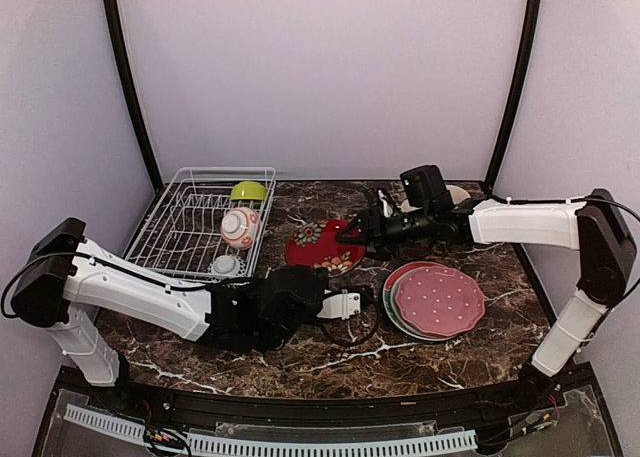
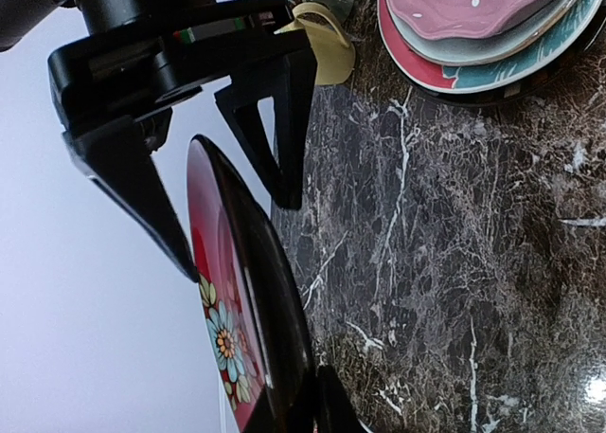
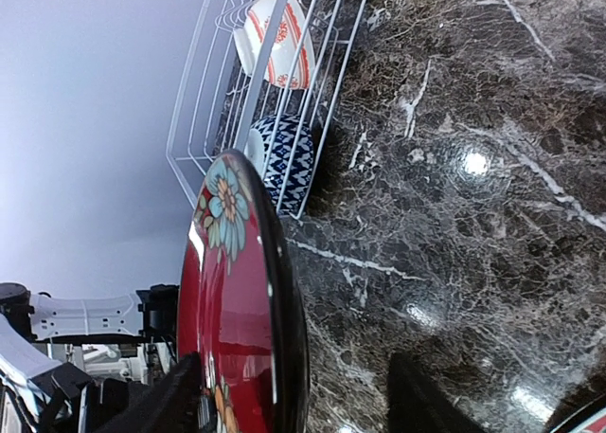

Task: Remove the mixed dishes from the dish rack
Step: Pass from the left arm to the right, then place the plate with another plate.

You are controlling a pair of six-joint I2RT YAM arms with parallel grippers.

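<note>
straddling red plate [image 2: 220, 300], right gripper [image 2: 239, 239]

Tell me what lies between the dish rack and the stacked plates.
A red floral plate, the right claw around its rim; the top view shows it.

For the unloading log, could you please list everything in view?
dish rack: one, white wire, back left
lime-green bowl: one, rack's far end
red-and-white bowl: one, mid-rack
blue-patterned bowl: one, rack's near end
red floral plate: one, held aloft, centre
plate stack: at least three, pink on top, right of centre
yellow mug: one, behind right arm
table: one, dark marble
left gripper: shut on that plate
right gripper: open, astride its far rim
</note>
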